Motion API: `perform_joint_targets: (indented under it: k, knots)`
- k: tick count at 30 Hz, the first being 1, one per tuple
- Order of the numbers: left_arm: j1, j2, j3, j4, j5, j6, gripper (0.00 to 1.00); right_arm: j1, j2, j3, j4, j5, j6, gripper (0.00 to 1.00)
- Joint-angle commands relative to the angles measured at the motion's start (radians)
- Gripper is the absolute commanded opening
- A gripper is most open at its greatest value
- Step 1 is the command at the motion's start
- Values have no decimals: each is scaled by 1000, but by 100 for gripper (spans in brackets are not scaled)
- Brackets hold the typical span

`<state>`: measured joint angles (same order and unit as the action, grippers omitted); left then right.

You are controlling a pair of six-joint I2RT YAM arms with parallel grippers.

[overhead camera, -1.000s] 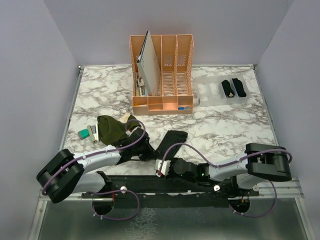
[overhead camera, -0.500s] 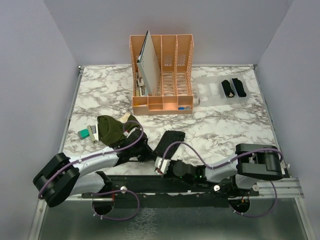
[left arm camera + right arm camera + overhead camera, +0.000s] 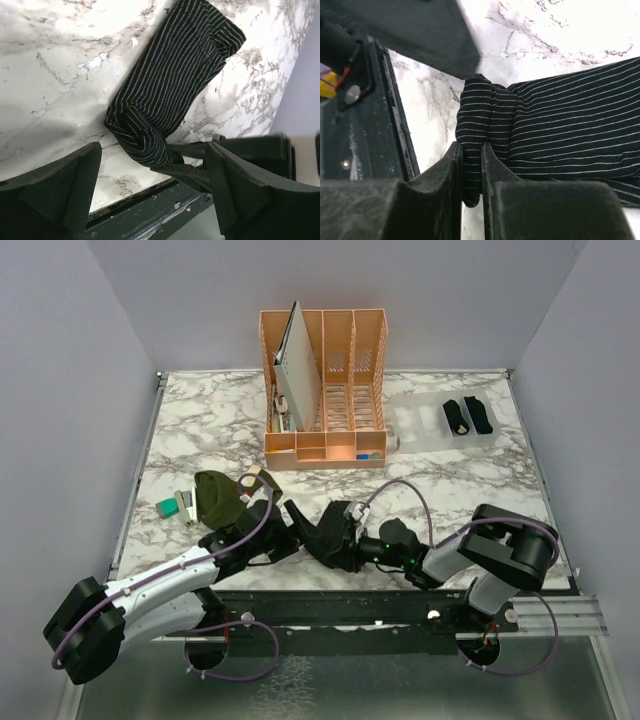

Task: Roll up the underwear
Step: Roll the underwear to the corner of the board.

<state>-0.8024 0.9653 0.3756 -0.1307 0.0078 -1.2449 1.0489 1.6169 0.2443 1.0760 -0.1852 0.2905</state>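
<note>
The finely striped black underwear lies on the marble table near its front edge, its near end folded up into a thick bunch. My right gripper is shut on that folded end, with cloth pinched between its fingers. My left gripper stands open just left of the bunch, with nothing held between its fingers. An olive-green underwear lies crumpled to the left. Two rolled black underwear bundles rest at the back right.
An orange desk organizer stands at the back centre with a white board in it. A clear tray holds the rolled bundles. A small teal block and a white item lie beside the olive underwear. The table's front rail is close below.
My left gripper has opened and let go of the striped underwear. My right gripper has shut on its near end.
</note>
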Motion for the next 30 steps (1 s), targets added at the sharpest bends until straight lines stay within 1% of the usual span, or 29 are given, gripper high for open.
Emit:
perform_joint_targets:
  k: [1,4,5,8,11,14,18,23,26,27,30]
  knots:
    - [0,-53,-44,80,-43,143,91,-109,114,28,-53,-311,214,0]
    - [1,-79,-94,125,-39,215,91,-180,192,34,-9,-391,308,0]
    - [0,-89,-113,164,-36,238,91,-202,225,35,9,-423,339,1]
    - [0,-109,-165,213,-30,276,90,-258,317,19,154,-475,456,1]
    - [0,-113,-195,223,-45,271,89,-293,397,10,265,-514,542,3]
    - [-1,-98,-235,295,-33,244,88,-301,462,25,284,-519,593,5]
    - [-1,-37,-248,365,-23,232,87,-310,517,12,374,-509,655,6]
    - [-1,84,-227,374,-29,212,80,-328,557,7,398,-504,692,6]
    - [-3,159,-221,382,-39,187,75,-331,583,5,440,-509,715,7]
    - [-4,175,-219,389,-39,180,71,-334,590,2,450,-509,721,7]
    - [-10,206,-220,397,-68,151,66,-340,601,-7,479,-508,734,8]
